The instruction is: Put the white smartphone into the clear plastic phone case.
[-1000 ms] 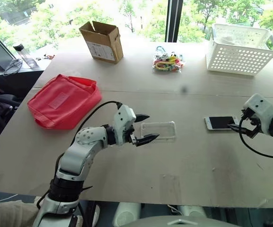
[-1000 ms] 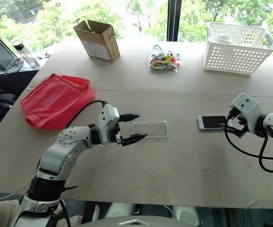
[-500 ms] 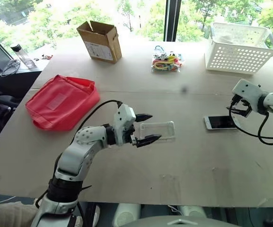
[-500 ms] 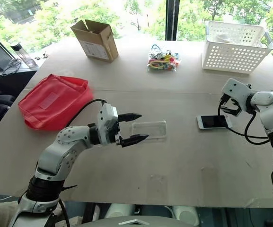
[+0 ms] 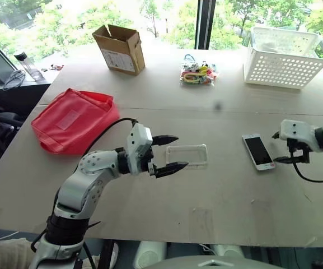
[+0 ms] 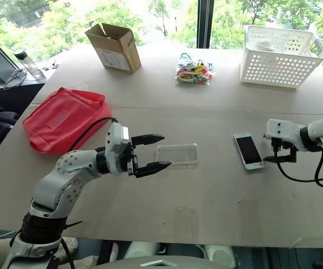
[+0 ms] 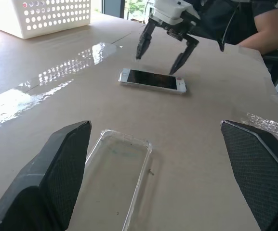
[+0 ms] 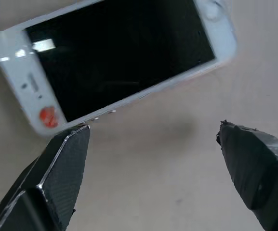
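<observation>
The white smartphone [image 5: 258, 151] lies screen-up on the table at the right, its long side running towards me. My right gripper [image 5: 275, 148] hangs open just right of it, pointing down at the table, fingers apart from the phone's edge. In the right wrist view the smartphone [image 8: 114, 62] lies just past my open right gripper [image 8: 153, 127]. The clear plastic phone case [image 5: 187, 155] lies flat at the table's middle. My left gripper [image 5: 182, 151] hovers open at its left end, pointing right, holding nothing. The left wrist view shows the case [image 7: 112, 178], the phone [image 7: 152, 80] and the right gripper [image 7: 155, 65].
A red pouch [image 5: 74, 119] lies at the left. A cardboard box [image 5: 120, 48], a bundle of colourful items [image 5: 199, 74] and a white perforated basket [image 5: 284, 56] stand along the far side. A person's arm [image 7: 261, 33] shows beyond the table's right end.
The smartphone has turned about a quarter turn, from lying crosswise to pointing towards me. My right gripper rose over it, then came down on its right side. The left gripper has barely moved.
</observation>
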{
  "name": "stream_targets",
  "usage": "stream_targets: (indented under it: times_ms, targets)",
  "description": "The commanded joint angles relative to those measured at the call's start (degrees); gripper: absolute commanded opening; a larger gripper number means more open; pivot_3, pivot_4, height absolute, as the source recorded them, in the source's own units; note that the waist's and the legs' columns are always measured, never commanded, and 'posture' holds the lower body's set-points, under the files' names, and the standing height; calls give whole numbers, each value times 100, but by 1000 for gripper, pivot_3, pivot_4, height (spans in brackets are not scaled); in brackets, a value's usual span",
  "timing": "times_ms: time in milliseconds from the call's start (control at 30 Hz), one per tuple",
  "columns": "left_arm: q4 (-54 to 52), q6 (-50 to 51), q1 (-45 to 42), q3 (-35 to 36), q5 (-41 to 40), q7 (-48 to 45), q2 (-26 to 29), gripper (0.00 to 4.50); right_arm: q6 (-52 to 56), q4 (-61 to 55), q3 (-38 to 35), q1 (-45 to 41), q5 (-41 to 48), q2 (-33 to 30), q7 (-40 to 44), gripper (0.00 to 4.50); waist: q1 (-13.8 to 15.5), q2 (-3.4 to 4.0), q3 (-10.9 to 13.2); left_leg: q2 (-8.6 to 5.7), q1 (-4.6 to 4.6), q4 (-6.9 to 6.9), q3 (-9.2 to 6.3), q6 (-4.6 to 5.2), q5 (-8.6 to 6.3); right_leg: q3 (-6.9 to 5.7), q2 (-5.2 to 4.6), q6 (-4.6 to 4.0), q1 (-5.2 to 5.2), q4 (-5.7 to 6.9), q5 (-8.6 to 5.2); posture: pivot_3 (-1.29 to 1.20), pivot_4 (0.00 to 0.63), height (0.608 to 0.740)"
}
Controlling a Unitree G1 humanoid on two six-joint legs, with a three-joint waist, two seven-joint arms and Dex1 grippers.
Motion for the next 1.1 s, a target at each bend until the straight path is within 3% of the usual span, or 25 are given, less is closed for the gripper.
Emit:
stream_targets:
  times_ms: [33,167,333,600,833,967,1100]
  targets:
    - [-208,-56,-44,74,-162,27,13,4374,572,-1187,-334,512,479,98,-70,4500,-31,0,0,0,3,0,1,0,0,2,1,0,0,5,0,0,150,740]
    - [-183,-13,-126,42,-202,43,25,4374,1181,-2437,-520,1090,798,411,-495,4500,-44,0,0,1,12,4,7,0,0,11,5,0,0,23,0,0,150,740]
    - [-125,6,-179,34,-224,16,77,4374,1885,-3501,-750,1500,1259,355,-561,4500,-11,1,1,-2,8,9,5,0,0,9,6,1,0,24,0,0,150,740]
    - [-143,-58,-77,-41,-180,53,59,4374,2228,-3963,-569,1901,1180,61,-671,4500,14,0,1,-5,4,8,3,1,0,5,2,3,0,13,0,0,150,740]
    - [-249,26,-153,-144,-182,202,-5,4374,2137,-3918,192,1442,968,702,-775,4500,-43,-2,1,-3,11,8,7,0,0,11,10,3,0,23,0,0,150,740]
    - [-407,75,-115,-163,-190,364,-6,4374,1899,-3817,45,940,1270,1372,-965,4500,-56,-5,3,-3,8,9,5,0,0,9,11,4,0,20,0,0,150,740]
    - [-441,24,-1,-112,-189,437,38,4374,1796,-3422,-94,384,1403,1451,-766,4500,-9,-5,3,-4,4,9,1,0,0,6,8,4,-2,17,0,0,150,740]
